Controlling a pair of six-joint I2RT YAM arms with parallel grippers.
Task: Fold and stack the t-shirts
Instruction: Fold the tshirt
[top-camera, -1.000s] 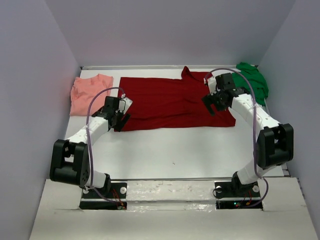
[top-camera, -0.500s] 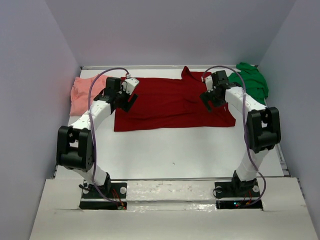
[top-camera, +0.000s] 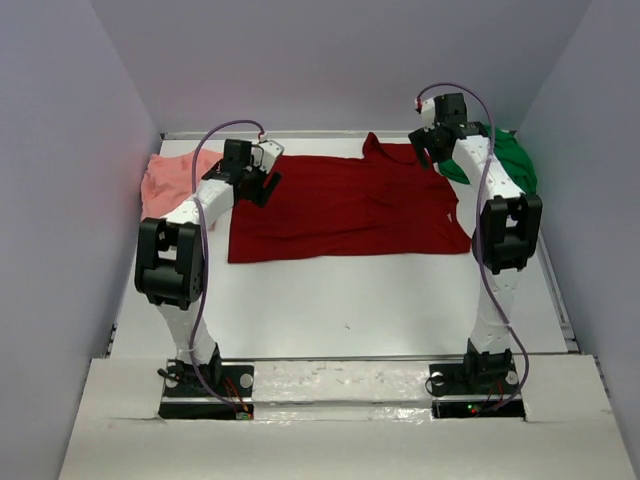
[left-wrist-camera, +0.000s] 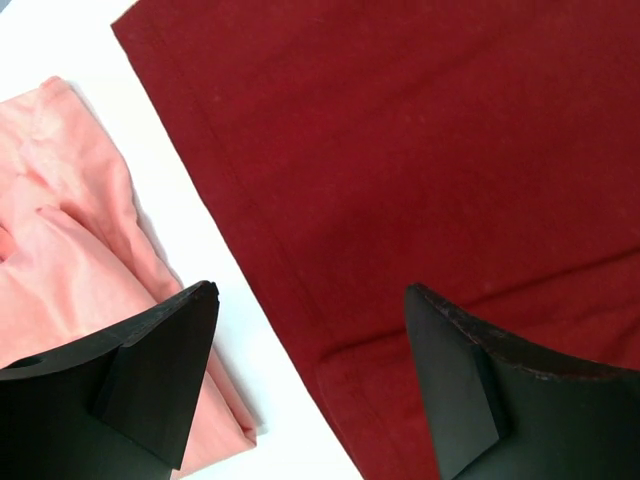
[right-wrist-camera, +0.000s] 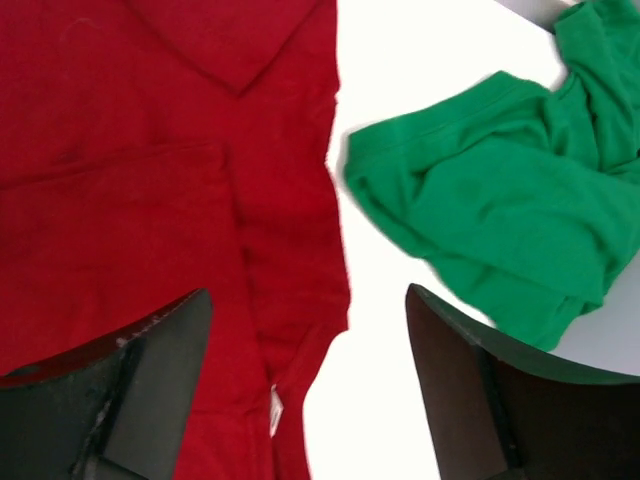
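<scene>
- The dark red shirt (top-camera: 345, 205) is lying flat, its side edges passing beneath the left pincer (left-wrist-camera: 310, 295) and the right pincer (right-wrist-camera: 308, 295).
- Both pincers are hanging with jaws spread, gripping nothing.
- The salmon-pink shirt (left-wrist-camera: 60, 230) is lying just left of the left pincer, and the green shirt (right-wrist-camera: 500, 210) is lying crumpled just right of the right pincer.

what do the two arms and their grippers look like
Both the left arm and right arm have white links with black joint housings and black bases. A thin purple cable loops along each. The left gripper and right gripper have broad, black, wedge-shaped fingers.
</scene>
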